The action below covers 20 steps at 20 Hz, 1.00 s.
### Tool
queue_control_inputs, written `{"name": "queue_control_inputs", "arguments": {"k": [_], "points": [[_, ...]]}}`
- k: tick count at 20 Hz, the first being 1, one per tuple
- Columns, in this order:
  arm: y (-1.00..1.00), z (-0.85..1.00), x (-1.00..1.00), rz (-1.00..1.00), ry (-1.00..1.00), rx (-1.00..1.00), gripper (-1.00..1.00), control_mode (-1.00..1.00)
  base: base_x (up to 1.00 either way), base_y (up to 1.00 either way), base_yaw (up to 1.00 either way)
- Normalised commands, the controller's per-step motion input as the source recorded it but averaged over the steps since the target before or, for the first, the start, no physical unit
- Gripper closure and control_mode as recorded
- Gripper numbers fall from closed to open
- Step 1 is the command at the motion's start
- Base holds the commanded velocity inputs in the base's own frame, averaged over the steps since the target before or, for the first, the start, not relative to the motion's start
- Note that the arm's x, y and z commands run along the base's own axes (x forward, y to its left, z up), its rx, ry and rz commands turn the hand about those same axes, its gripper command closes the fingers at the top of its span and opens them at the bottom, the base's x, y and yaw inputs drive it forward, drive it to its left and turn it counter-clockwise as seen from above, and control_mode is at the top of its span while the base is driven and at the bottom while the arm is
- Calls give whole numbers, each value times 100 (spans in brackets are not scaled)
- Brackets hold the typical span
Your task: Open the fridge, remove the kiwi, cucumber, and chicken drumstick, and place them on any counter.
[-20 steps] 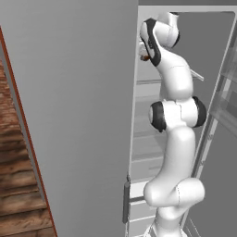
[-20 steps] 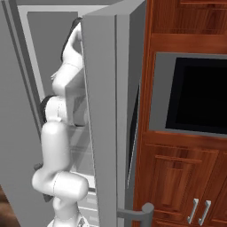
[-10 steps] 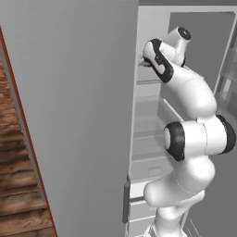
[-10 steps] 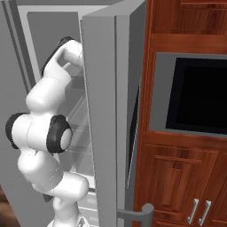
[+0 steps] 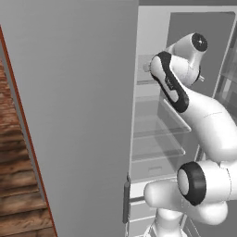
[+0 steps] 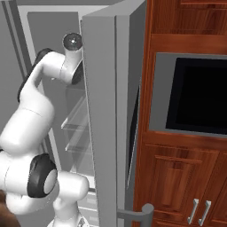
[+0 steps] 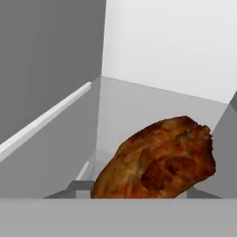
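End effector inside open fridge; chicken drumstick close ahead.

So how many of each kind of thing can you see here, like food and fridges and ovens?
Food: 1, the chicken drumstick
Fridges: 1, the fridge, door open
Ovens: 1, the black-windowed oven
Robot arms: 1, the white arm
Total: 4

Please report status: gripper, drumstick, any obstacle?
Arm reaching into open fridge, upper shelf. Chicken drumstick right at the hand; grip unconfirmed. Open door close beside the arm.
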Motion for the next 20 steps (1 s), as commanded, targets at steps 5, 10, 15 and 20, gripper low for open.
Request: {"name": "queue_control_inputs", "arguments": {"k": [5, 10, 15, 20], "points": [[0, 13, -100, 0, 0, -13, 100, -100, 0, 0, 0], [0, 0, -100, 0, 0, -8, 100, -100, 0, 0, 0], [6, 16, -98, 0, 0, 0, 100, -100, 0, 0, 0], [11, 32, -65, 0, -2, 0, 100, -100, 0, 0, 0]]}}
